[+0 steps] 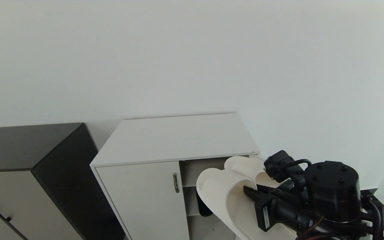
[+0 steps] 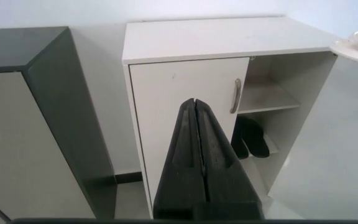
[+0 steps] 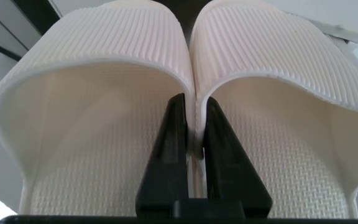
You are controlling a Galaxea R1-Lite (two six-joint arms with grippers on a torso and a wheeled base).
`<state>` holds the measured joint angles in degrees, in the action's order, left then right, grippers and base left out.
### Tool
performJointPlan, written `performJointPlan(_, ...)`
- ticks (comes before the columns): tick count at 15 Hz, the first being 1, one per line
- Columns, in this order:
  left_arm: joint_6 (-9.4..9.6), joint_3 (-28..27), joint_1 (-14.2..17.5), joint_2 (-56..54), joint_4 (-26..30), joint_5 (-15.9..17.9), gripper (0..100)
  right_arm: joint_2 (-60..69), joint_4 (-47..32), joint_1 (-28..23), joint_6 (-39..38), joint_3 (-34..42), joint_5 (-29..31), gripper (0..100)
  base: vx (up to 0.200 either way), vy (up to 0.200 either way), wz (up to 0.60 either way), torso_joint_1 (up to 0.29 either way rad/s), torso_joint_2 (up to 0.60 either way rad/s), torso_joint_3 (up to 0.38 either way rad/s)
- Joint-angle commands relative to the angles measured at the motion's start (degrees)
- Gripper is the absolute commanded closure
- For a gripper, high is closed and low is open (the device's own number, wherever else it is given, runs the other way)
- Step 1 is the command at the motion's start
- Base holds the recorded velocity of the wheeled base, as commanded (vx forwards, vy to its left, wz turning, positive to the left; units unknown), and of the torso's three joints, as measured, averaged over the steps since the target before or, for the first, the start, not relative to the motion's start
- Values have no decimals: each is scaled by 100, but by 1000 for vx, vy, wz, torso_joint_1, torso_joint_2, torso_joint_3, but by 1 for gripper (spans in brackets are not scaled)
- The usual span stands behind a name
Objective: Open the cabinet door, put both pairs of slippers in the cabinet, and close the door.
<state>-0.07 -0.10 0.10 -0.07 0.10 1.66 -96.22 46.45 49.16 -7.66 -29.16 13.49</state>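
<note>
A pair of cream ribbed slippers [image 1: 225,186] hangs in my right gripper [image 1: 248,190], which is shut on their two inner edges [image 3: 194,112]. They are held side by side in front of the open right half of the white cabinet [image 1: 178,140]. On the cabinet's lower shelf lies a pair of black slippers [image 2: 253,138], also seen as a dark shape [image 1: 203,206]. The left door [image 1: 142,196] with its metal handle [image 1: 176,182] is closed. My left gripper [image 2: 196,104] is shut with nothing in it and faces the closed door from a distance.
A dark cabinet [image 1: 28,150] stands against the wall to the left of the white one. The opened right door [image 2: 344,137] swings out on the right side. An upper shelf [image 2: 272,99] inside the cabinet is bare.
</note>
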Motion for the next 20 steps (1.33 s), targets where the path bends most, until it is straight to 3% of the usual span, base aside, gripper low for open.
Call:
performJointPlan(1,-1,1,-1,7,-1,1,100,-64,110,14,62,112,-22,100,0,0,0,-168,369,198)
performJointPlan(20,-37,1,-1,7,-1,-34,100,-143,506,181,80,332,-251,100,0,0,0,-208,500,294)
